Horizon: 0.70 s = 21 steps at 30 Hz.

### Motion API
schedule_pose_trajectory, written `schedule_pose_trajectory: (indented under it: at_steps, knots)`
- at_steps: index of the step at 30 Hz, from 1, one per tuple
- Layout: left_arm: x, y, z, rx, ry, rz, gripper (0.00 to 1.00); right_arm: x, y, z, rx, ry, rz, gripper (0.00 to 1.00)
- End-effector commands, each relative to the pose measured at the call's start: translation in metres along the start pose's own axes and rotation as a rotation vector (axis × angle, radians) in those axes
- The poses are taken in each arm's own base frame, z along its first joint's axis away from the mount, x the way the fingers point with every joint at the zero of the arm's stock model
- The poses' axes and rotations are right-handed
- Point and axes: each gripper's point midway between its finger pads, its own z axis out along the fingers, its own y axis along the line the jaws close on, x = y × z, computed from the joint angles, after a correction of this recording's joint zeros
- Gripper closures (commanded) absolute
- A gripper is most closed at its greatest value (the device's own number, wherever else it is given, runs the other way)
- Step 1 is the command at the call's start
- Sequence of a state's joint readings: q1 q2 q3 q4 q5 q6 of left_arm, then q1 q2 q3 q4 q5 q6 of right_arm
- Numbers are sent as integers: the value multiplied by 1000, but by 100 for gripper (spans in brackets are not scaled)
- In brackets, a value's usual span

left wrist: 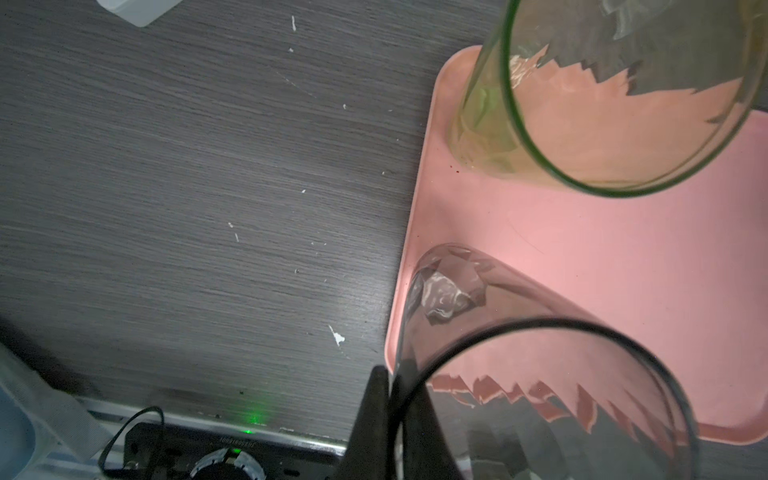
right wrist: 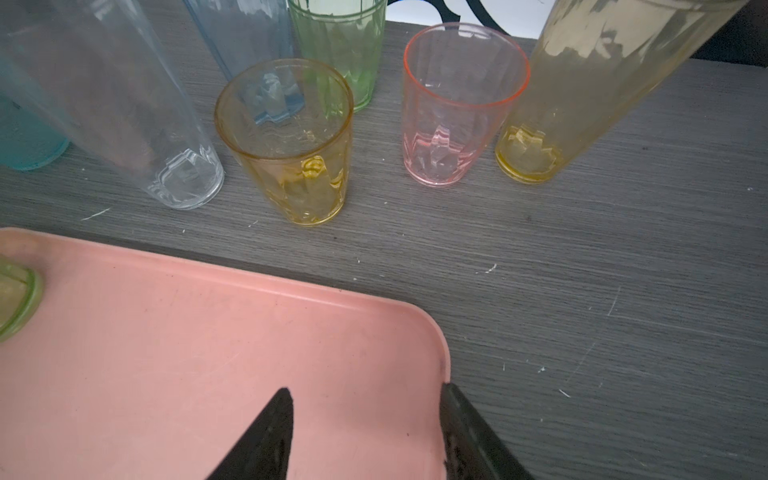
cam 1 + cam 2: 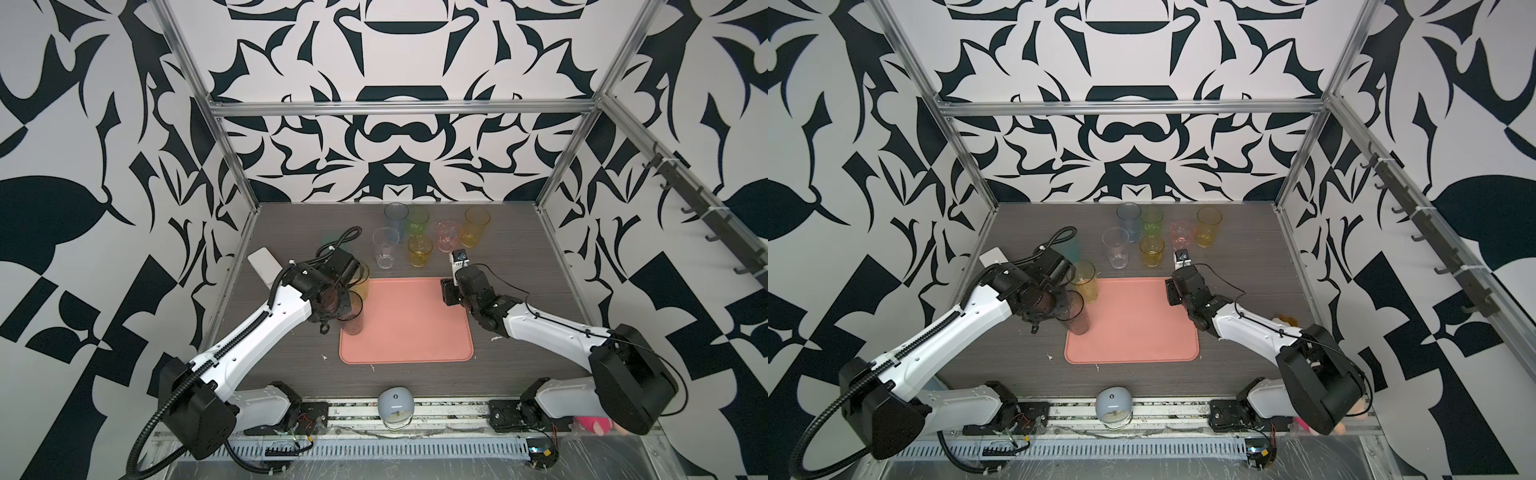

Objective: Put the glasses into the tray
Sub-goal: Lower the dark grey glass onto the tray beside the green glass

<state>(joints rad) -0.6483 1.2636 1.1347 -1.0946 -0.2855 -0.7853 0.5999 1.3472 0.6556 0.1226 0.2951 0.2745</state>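
Observation:
The salmon-pink tray lies mid-table. Two tall glasses stand along its left side: a yellow-green one in the far-left corner and a smoky grey one nearer the front. My left gripper is shut on the smoky glass's rim, one finger inside and one outside. My right gripper hangs open and empty over the tray's far-right corner. Behind the tray stand clear, blue, green, yellow, pink and amber glasses. A teal glass is partly hidden behind the left arm.
A pale lidded box lies by the left frame post. A blue-grey dome gadget sits at the table's front edge. A pink plush toy lies near the right arm's base. Patterned walls and metal frame posts enclose the table.

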Motion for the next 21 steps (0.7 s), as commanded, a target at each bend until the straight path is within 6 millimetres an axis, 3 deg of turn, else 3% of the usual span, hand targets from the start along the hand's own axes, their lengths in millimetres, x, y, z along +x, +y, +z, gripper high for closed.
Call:
schedule_pose_trajectory:
  at_steps: [1, 2, 21]
  knots:
    - [-11, -8, -11, 24, -43, -14, 100, -22, 4, -5, -6, -50, 24, 40]
    - [-10, -9, -3, -2, -21, -2, 100, -21, 3, -5, -5, -48, 24, 40]
    - [-14, -18, 9, -18, -13, 16, 100, -22, 2, -6, 2, -52, 30, 40]
